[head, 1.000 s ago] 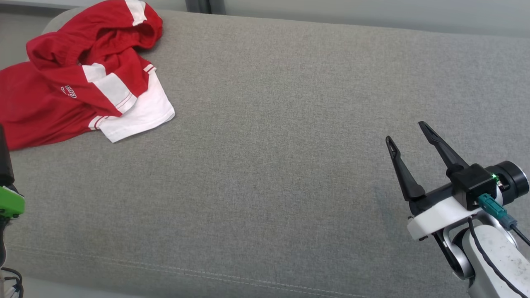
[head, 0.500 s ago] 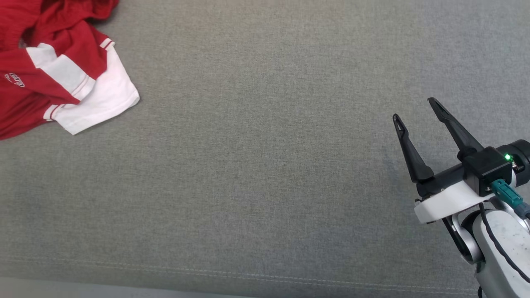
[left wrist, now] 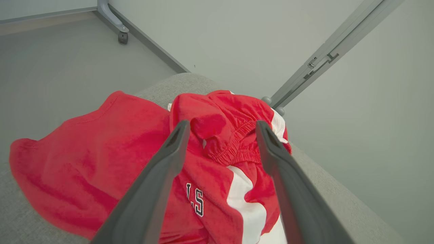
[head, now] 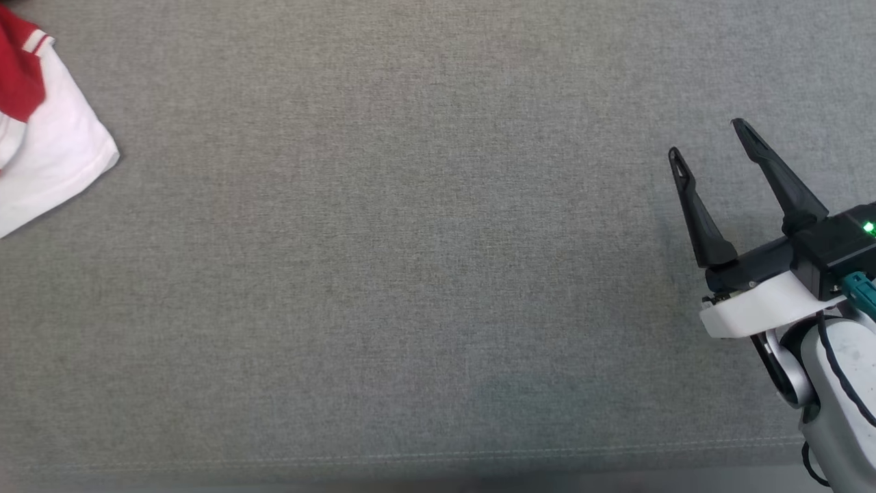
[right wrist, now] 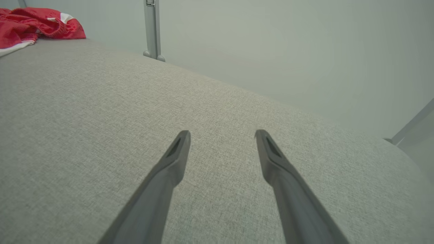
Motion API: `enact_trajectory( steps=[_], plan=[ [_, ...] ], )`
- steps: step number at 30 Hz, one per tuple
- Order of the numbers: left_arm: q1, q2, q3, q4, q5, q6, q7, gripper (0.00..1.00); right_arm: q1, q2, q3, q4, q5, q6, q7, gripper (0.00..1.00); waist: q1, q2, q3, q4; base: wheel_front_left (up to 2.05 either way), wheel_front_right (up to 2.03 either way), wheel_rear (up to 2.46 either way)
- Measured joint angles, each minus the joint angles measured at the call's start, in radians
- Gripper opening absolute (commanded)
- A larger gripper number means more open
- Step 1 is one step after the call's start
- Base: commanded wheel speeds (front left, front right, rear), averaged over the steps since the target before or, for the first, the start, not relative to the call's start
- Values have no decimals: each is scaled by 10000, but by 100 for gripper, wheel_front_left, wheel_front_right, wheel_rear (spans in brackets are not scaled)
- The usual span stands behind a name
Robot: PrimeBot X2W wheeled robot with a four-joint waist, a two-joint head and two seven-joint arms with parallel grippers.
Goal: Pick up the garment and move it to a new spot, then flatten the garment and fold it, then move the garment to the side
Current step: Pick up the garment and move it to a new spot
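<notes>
Tapered left fingers (left wrist: 159, 179) gape over crumpled red garment (left wrist: 98, 162).

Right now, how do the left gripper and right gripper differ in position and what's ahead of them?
The left gripper points at the crumpled red and white garment, seen between its jaws; the right gripper points across bare grey cushion. The left gripper is close to the garment; the right gripper is far from it, at the cushion's other end. Shared: both pairs of jaws wide open, holding nothing.
</notes>
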Motion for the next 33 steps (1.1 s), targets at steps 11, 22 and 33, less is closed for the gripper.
enact_trajectory(
  steps=[11,22,33],
  plan=[
    [-668,107,-487,692,205,228,286,100,-122,-19,-63,-109,-29,-71,-15,100,0,0,774,-597,0,0,0],
    [-865,203,-625,1526,727,593,36,100,-164,-2,-228,-182,-29,-174,-128,100,0,0,1093,-801,0,0,0],
    [-1675,-69,-512,1783,552,591,-253,100,-164,-50,-253,-353,-29,-178,-128,100,0,0,1251,-740,0,0,0]
  ],
)
